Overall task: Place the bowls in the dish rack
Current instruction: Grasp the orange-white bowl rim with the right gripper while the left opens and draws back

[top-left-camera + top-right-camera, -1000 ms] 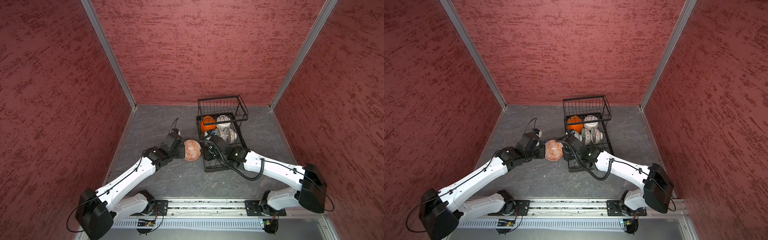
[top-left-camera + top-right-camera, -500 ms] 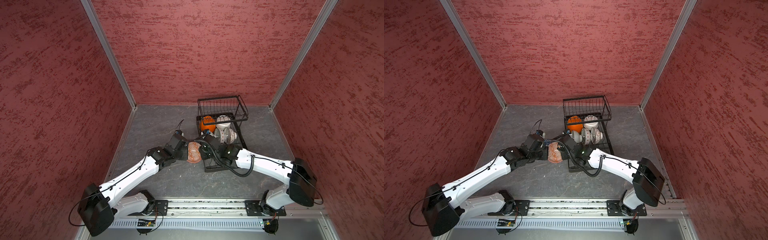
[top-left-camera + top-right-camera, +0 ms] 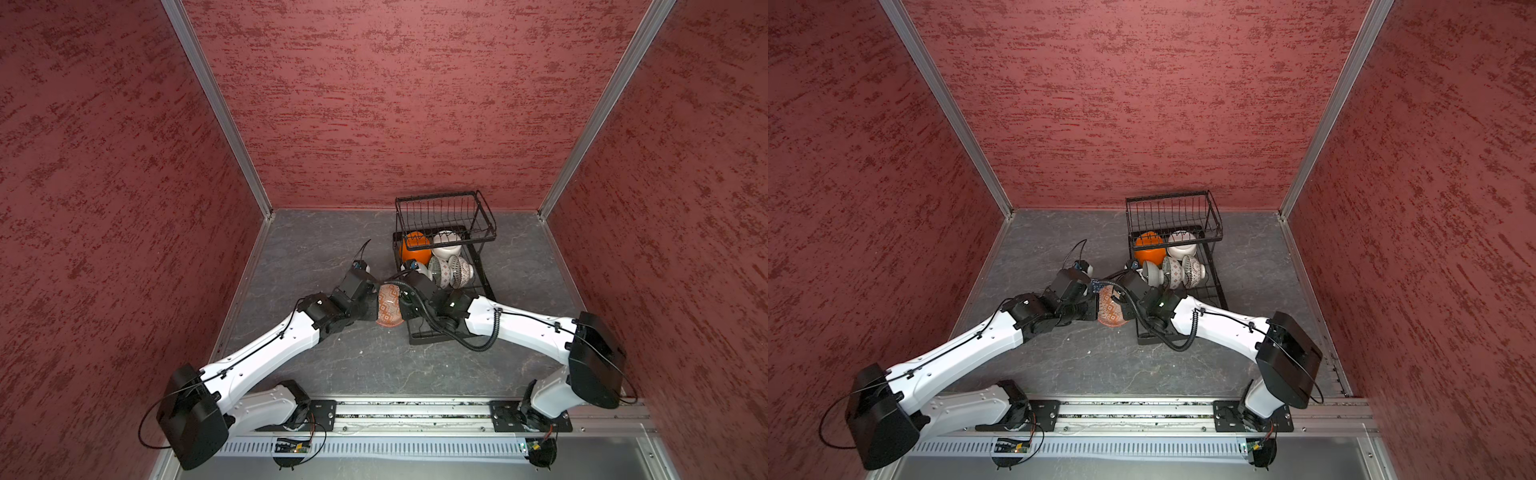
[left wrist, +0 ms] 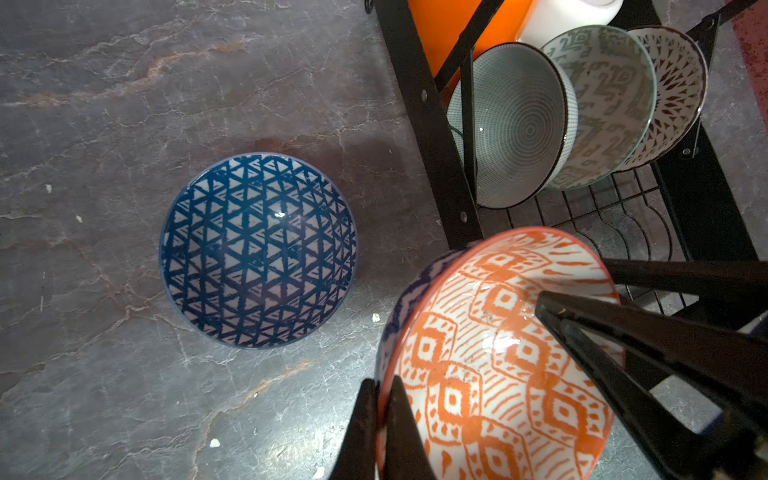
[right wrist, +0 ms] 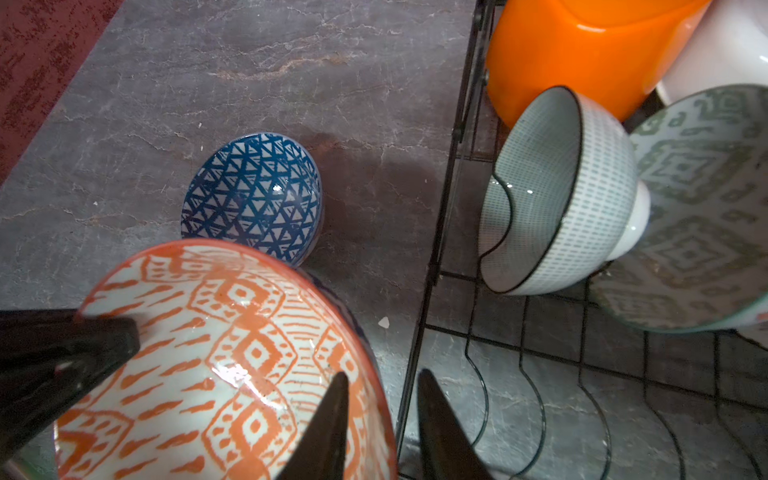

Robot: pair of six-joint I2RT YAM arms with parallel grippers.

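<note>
bowl (image 4: 490,353): glossy round ceramic, orange diamond print inside (blue outside), tilted beside black wire dish rack (image 4: 424,124) | left gripper (image 4: 380,384): fingers pinch its rim | right gripper (image 5: 380,374): fingers spread astride far rim

Left arm (image 3: 270,345) reaches forward and inward. Right arm (image 3: 532,328) mirrors it, and the two wrists meet near centre. Left end effector (image 4: 382,382): jaws clamped tight on the rim of the red-orange patterned bowl (image 4: 498,365). Right end effector (image 5: 380,376): jaws partly apart, straddling another section of the same rim, with the outer finger clear of the wall.
</note>
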